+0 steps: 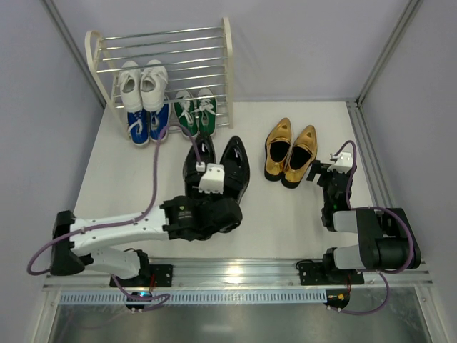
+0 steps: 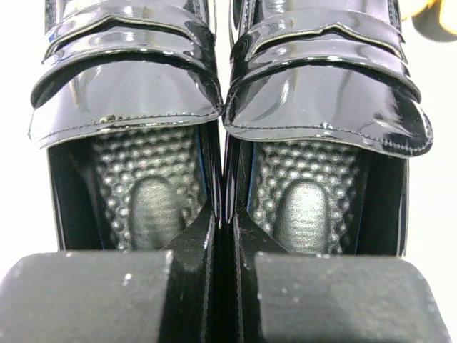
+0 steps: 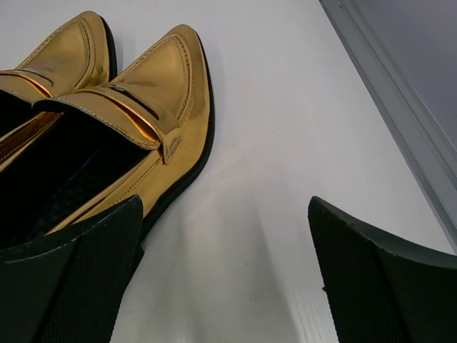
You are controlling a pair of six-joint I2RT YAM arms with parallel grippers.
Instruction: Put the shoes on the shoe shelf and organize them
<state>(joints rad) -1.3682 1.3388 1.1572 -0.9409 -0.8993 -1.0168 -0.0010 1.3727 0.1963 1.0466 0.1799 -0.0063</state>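
Observation:
My left gripper (image 1: pixel 213 191) is shut on the glossy black loafers (image 1: pixel 233 161), pinching the two inner side walls together at the heel end; in the left wrist view the jaws (image 2: pixel 227 239) are almost closed between both shoes (image 2: pixel 128 93). The loafers stand on the table in front of the shoe shelf (image 1: pixel 161 43). White sneakers (image 1: pixel 143 84), blue sneakers (image 1: pixel 146 123) and green sneakers (image 1: pixel 195 111) sit in the shelf. My right gripper (image 1: pixel 323 180) is open and empty on the table, just right of the gold shoes (image 1: pixel 291 151); they also show in the right wrist view (image 3: pixel 164 93), beside the gripper (image 3: pixel 225 243).
A metal frame rail (image 3: pixel 400 107) runs along the table's right edge. Grey walls enclose the table on three sides. The left arm's purple cable (image 1: pixel 154 171) loops over the table near the blue sneakers.

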